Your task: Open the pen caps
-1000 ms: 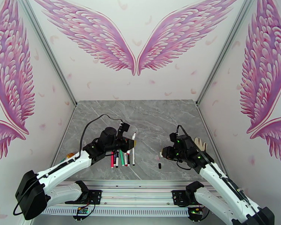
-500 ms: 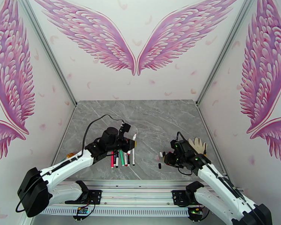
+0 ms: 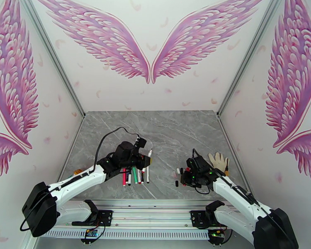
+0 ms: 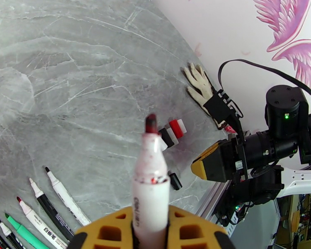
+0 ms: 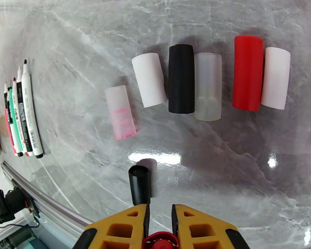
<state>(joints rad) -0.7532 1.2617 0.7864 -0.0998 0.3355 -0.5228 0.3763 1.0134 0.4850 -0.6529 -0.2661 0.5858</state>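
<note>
Gripping a white-barrelled marker pen (image 4: 150, 179) between its yellow fingers, the left gripper (image 4: 150, 218) is clamped tight on the barrel. The pen's red-stained felt tip is bare and points straight out ahead of the wrist. Below and to the left of this gripper, the other uncapped pens (image 4: 43, 206) lie side by side on the grey marble table (image 4: 72, 79).

The right gripper (image 5: 159, 213) is clenched on a red pen cap (image 5: 159, 242), seen end-on deep between its yellow fingers. Just ahead of its left fingertip a small black cap (image 5: 139, 184) lies on the table. Farther ahead the loose caps sit in a rough row. From the gripper's left these are a pink-tinted clear cap (image 5: 120, 113), a white cap (image 5: 149, 79), a black cap (image 5: 181, 78) touching a clear cap (image 5: 208, 86), then a red cap (image 5: 247, 72) touching another white one (image 5: 275, 78). A pale work glove (image 3: 219, 160) lies on the table just to the right of that wrist.
</note>
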